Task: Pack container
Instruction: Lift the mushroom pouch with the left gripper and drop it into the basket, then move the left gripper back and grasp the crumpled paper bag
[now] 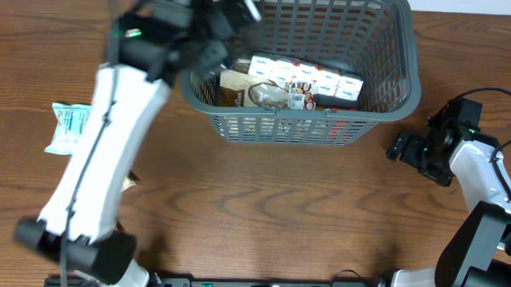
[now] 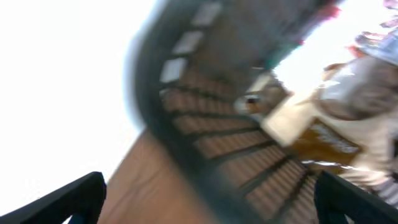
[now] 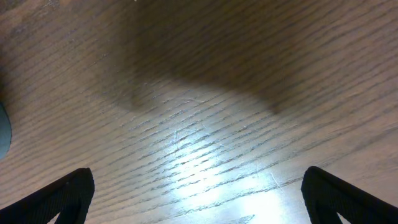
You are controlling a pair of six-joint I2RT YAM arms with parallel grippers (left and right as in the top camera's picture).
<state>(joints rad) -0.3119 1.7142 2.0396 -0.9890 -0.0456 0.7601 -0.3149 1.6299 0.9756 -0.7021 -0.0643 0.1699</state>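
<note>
Wood-grain table (image 1: 262,203) holds the slotted grey container (image 1: 290,126); left gripper (image 2: 210,175) and right gripper (image 3: 198,171) apparently spread.

table (image 1: 262,212): brown wood grain is shown | pale green packet (image 1: 68,128): is laid flat near the left edge

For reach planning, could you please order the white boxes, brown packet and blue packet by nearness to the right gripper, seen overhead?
From the right gripper:
1. white boxes, inside the container, centre-right.
2. brown packet, at its left end.
3. blue packet, far left on the table.
</note>
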